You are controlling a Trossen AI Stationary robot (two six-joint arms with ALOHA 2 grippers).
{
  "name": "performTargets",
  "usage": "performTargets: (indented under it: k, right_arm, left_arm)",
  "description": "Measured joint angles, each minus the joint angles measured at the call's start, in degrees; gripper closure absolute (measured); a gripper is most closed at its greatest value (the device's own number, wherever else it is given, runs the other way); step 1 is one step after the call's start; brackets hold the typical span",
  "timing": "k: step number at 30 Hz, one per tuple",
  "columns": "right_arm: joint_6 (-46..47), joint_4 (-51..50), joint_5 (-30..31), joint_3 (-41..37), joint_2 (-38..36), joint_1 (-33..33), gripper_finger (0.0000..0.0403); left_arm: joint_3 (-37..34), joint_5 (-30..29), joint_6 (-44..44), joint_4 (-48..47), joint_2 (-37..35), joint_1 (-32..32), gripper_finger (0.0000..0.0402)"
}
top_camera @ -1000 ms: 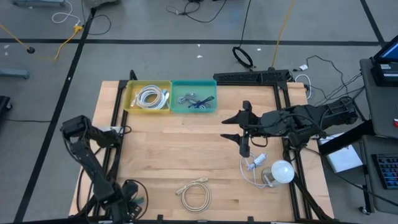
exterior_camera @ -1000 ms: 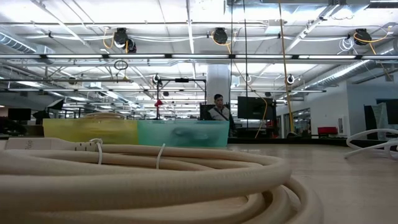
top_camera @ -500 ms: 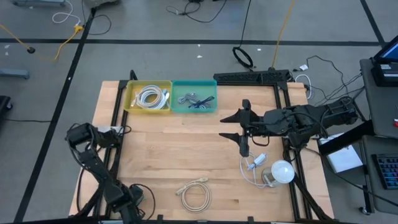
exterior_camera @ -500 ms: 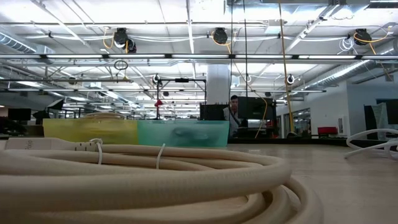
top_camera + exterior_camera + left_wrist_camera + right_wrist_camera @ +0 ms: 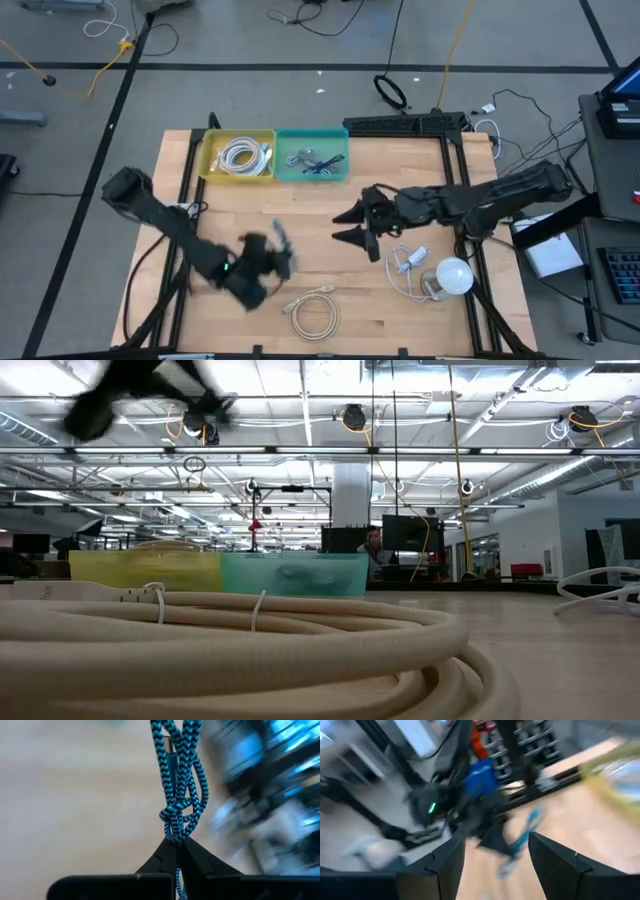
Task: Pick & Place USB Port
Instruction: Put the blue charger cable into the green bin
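Left wrist view showed the left gripper (image 5: 175,851) clamped tight on a knotted blue-and-black braided USB cable (image 5: 177,780), which hung out over the wooden table (image 5: 300,215). High view: that gripper (image 5: 281,250) sat blurred near the table's middle, beside a cream coiled cable (image 5: 314,312). Right gripper (image 5: 352,222) hovered nearby, fingers spread, nothing held. Yellow bin (image 5: 238,155) and teal bin (image 5: 312,154) stood at the far edge

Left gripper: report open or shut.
Shut on the blue braided cable: the left gripper has its fingertips pinched together around it, above the table.
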Motion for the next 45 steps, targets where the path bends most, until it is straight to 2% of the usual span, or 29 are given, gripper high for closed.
performTargets:
  k: [3, 5, 7, 9, 14, 17, 23, 28, 31, 33, 35, 36, 38, 41, 45]
  right_arm:
    - [5.5, 11.6, -5.0, -6.9, -0.1, -1.6, 0.0193]
    - [8.3, 18.6, -7.7, -10.6, 0.0, -2.5, 0.0193]
    - [10.8, 24.8, -9.7, -12.6, 0.0, -3.3, 0.0193]
    - [12.0, 27.9, -10.8, -13.0, -0.1, -3.9, 0.0193]
    - [10.9, 28.6, -11.4, -12.8, -0.1, -4.1, 0.0193]
    - [10.4, 28.7, -11.3, -12.7, -0.1, -4.1, 0.0193]
    - [10.0, 28.7, -11.2, -12.7, -0.1, -4.2, 0.0193]
    - [10.1, 28.6, -11.2, -12.7, -0.1, -4.4, 0.0196]
    - [10.0, 28.1, -11.2, -12.7, -0.1, -4.4, 0.0234]
    - [10.0, 27.2, -11.3, -12.6, -0.1, -4.4, 0.0287]
    - [9.4, 27.3, -12.3, -12.6, -0.1, -4.4, 0.0358]
    - [8.5, 27.6, -12.6, -12.6, -0.1, -4.4, 0.0378]
    - [8.3, 27.8, -12.7, -12.5, -0.2, -4.8, 0.0388]
    - [7.6, 27.2, -14.3, -12.5, -0.3, -6.9, 0.0395]
    - [4.0, 23.6, -16.1, -12.0, -0.9, -12.8, 0.0397]
  left_arm:
    - [0.0, -2.3, 20.3, 14.9, -4.4, 4.5, 0.0396]
    - [0.1, 1.0, 34.2, 26.4, -5.6, 6.8, 0.0396]
    - [1.0, 4.1, 42.5, 32.6, -6.0, 8.7, 0.0396]
    - [3.5, 7.4, 45.6, 32.0, -5.9, 10.2, 0.0396]
    - [11.1, 14.4, 46.8, 21.9, -2.5, 11.9, 0.0396]
    - [15.3, 17.3, 48.4, 21.0, -0.1, 12.7, 0.0396]
    - [22.8, 19.5, 50.9, 18.7, 5.3, 13.4, 0.0396]
    - [24.5, 20.9, 50.5, 17.8, 7.2, 13.6, 0.0396]
    - [24.5, 19.3, 49.2, 16.4, 7.3, 13.4, 0.0396]
    - [24.5, 18.6, 49.3, 16.5, 7.0, 13.4, 0.0387]
    - [24.5, 18.8, 49.5, 15.6, 6.0, 13.4, 0.0376]
    - [24.5, 19.3, 49.5, 15.3, 5.6, 13.4, 0.0372]
    - [24.5, 20.7, 50.1, 14.5, 4.5, 13.4, 0.0367]
    - [24.5, 26.5, 50.3, 11.7, 2.4, 13.5, 0.0364]
    - [24.6, 32.3, 45.6, 4.1, -0.3, 12.0, 0.0362]
